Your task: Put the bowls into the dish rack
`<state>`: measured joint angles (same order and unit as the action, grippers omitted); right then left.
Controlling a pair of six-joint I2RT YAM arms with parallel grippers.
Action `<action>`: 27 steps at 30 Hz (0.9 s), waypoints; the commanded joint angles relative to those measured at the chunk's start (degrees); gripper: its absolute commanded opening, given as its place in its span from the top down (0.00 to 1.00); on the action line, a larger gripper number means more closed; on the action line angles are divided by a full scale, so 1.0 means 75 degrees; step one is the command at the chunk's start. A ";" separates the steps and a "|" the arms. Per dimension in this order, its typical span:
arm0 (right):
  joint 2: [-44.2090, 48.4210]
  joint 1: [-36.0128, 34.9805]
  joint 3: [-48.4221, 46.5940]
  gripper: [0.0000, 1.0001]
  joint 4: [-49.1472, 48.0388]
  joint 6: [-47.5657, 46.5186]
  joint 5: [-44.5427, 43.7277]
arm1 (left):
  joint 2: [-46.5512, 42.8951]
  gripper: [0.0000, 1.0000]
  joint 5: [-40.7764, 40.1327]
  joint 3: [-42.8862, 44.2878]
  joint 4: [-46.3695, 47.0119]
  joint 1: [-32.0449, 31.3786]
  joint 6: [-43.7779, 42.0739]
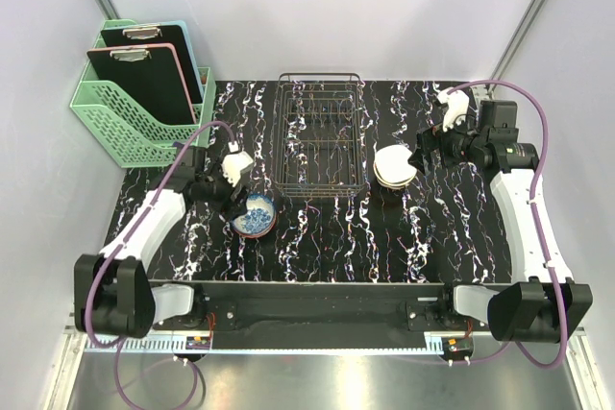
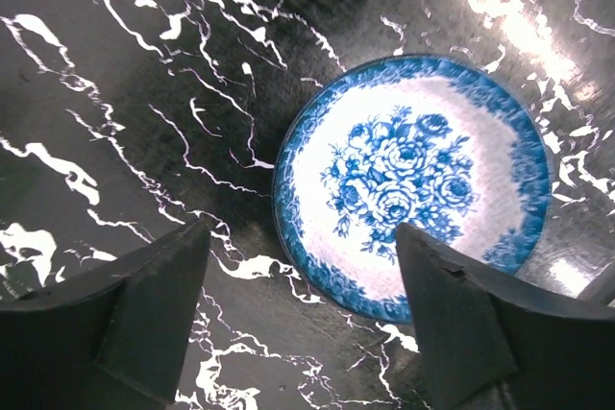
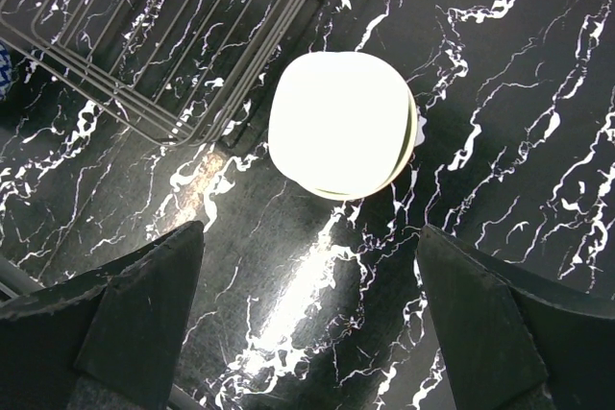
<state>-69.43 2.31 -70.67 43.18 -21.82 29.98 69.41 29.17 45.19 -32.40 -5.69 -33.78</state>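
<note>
Left gripper [image 2: 303, 237] spread, nothing clamped - fingers astride near rim of blue-patterned bowl [image 2: 413, 165]. Dish rack [image 1: 320, 136] just beyond, to right. Right gripper [image 3: 307, 237] wide open - stacked pale bowls [image 3: 341, 122] ahead.

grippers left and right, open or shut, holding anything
Left gripper: open, empty, by the round white blue-flowered bowl.
Right gripper: open, empty, by the plain cream-white bowl.
</note>
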 commanded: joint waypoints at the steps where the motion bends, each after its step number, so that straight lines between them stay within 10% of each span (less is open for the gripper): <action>1: 0.0034 0.0009 0.0013 0.00 -0.0015 0.0133 0.0269 | 0.0460 0.24 -0.0010 -0.0107 0.0336 -0.0038 -0.0336; 27: 0.0105 0.0009 0.0142 0.00 -0.0015 0.0214 0.0386 | 0.0824 0.93 -0.0373 -0.0096 0.0711 -0.0049 -0.0020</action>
<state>-69.43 2.31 -69.17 43.18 -20.78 31.18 75.46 28.29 44.07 -28.45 -6.00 -33.80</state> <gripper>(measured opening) 0.994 0.121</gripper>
